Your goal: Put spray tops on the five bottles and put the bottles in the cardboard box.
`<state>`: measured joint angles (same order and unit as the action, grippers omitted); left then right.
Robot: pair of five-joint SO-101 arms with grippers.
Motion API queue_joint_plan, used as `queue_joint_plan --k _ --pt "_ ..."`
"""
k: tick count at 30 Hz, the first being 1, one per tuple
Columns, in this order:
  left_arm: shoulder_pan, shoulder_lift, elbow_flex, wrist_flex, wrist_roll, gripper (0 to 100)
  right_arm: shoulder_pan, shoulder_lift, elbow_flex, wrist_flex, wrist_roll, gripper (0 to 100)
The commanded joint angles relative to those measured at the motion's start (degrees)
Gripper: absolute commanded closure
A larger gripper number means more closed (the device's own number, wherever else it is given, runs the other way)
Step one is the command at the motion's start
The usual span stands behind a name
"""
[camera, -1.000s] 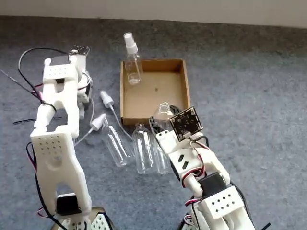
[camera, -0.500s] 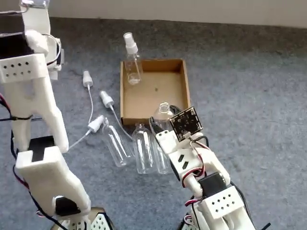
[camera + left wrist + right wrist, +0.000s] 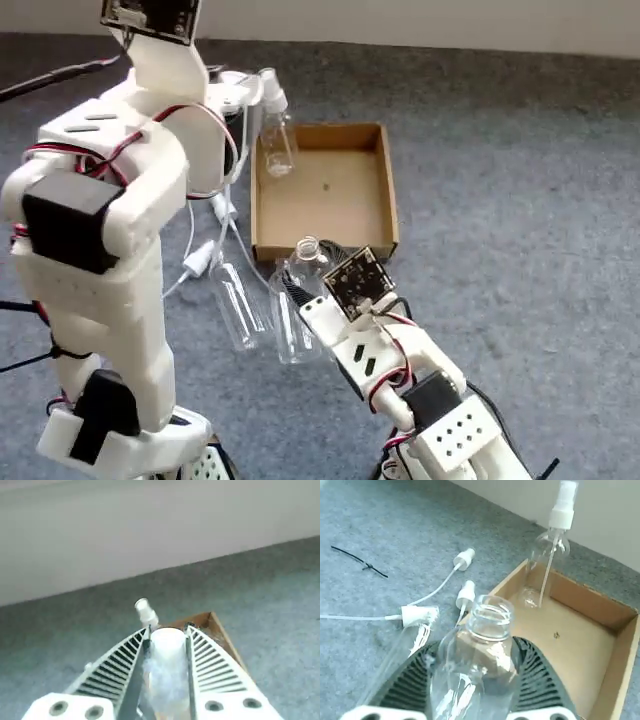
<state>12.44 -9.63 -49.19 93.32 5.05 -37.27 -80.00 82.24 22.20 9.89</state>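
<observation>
My right gripper (image 3: 478, 654) is shut on a clear open-necked bottle (image 3: 489, 622), held upright just in front of the cardboard box (image 3: 325, 190); the high view places that right gripper (image 3: 300, 282) at the box's near left corner. A capped bottle (image 3: 276, 140) stands in the box's far left corner. My left gripper (image 3: 167, 631) is shut on a white spray top (image 3: 166, 647), raised beside the capped bottle's nozzle (image 3: 144, 609); its arm (image 3: 150, 150) towers at the left. Two uncapped bottles (image 3: 238, 300) (image 3: 288, 335) lie on the carpet.
Loose spray tops with long tubes lie on the grey carpet left of the box (image 3: 464, 558) (image 3: 466, 592) (image 3: 420, 614). A black wire tie (image 3: 365, 564) lies farther out. A pale wall (image 3: 150, 525) runs behind the box. Open carpet stretches to the right (image 3: 520, 200).
The left arm swung up from the far left and across toward the box's far left corner. The right gripper shifted its bottle left and slightly nearer.
</observation>
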Motion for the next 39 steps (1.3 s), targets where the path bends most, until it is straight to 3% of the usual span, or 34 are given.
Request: queue_joint_plan --k 1,6,12,32,39 --pt "6.64 -1.36 0.92 -9.49 0.35 96 -0.4 -8.75 1.01 -0.04 -0.53 99.5" --pt "12.79 0.84 4.62 -17.67 0.35 96 -0.4 -19.82 6.46 0.13 -0.26 99.5" --pt "18.15 1.63 5.32 -20.31 0.53 96 -0.31 -20.26 7.43 0.22 -0.26 99.5" --pt "17.98 2.15 5.67 -16.0 0.62 96 -0.22 -16.66 7.25 0.13 -0.62 99.5" --pt "17.98 1.63 13.67 -18.29 0.62 96 -0.22 -16.66 7.25 0.13 -0.62 99.5"
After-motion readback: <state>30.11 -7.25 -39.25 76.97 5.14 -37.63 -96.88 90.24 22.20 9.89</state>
